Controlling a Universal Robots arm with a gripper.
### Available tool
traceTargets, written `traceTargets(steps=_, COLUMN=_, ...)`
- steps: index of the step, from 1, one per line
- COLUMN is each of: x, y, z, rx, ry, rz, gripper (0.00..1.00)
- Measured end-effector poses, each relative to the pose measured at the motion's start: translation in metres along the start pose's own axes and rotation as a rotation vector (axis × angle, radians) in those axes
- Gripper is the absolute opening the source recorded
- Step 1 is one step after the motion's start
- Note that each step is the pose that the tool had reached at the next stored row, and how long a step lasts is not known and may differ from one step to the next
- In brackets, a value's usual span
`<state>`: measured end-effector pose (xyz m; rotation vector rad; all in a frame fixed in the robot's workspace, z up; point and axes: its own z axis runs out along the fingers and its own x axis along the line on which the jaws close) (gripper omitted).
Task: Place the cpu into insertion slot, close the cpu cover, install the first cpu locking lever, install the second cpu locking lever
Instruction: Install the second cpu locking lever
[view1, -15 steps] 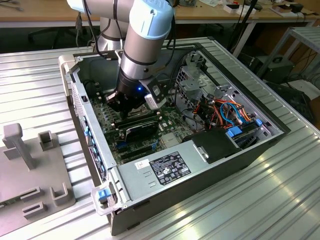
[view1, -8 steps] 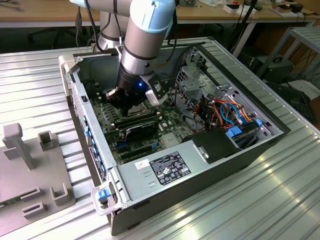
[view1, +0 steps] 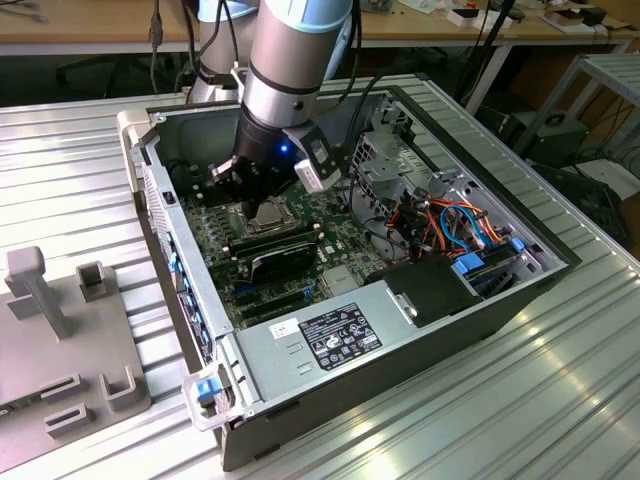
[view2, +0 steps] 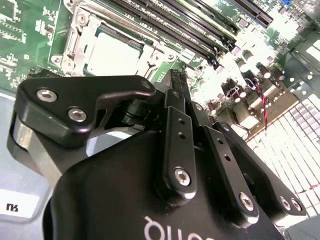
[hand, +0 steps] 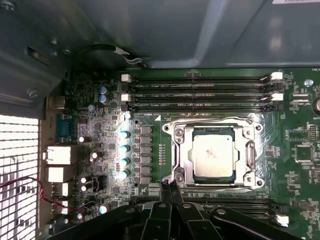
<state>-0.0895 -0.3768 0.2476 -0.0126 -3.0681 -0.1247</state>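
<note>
An open computer case (view1: 480, 300) lies on a ribbed metal worktop (view1: 560, 400), with the robot arm reaching down into it. The claw (hand: 170, 192) hangs low over the green motherboard (view1: 330, 255), its two black fingers (view2: 175, 95) pressed together at the tips and holding nothing. In the first wrist view, those tips sit just beside one corner of the insertion slot (hand: 177, 150), at its outer edge. The cpu (hand: 213, 156) lies flat inside the slot, its pale metal face showing through the window of the cpu cover (hand: 190, 162), which lies down around it. Long black memory slots (hand: 200, 92) run along the far side of the socket, and more run along the near side, close under the claw. The case walls rise close around the board. A grey fixture plate (view1: 50, 340) rests on the worktop, close beside the case on the exterior view's left.
</note>
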Motion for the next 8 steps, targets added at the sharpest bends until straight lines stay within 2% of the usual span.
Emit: traceTargets(steps=8, x=0.0001, y=0.0001, z=-0.0015, rx=0.0001, ry=-0.0023, rz=0.000, gripper=0.11)
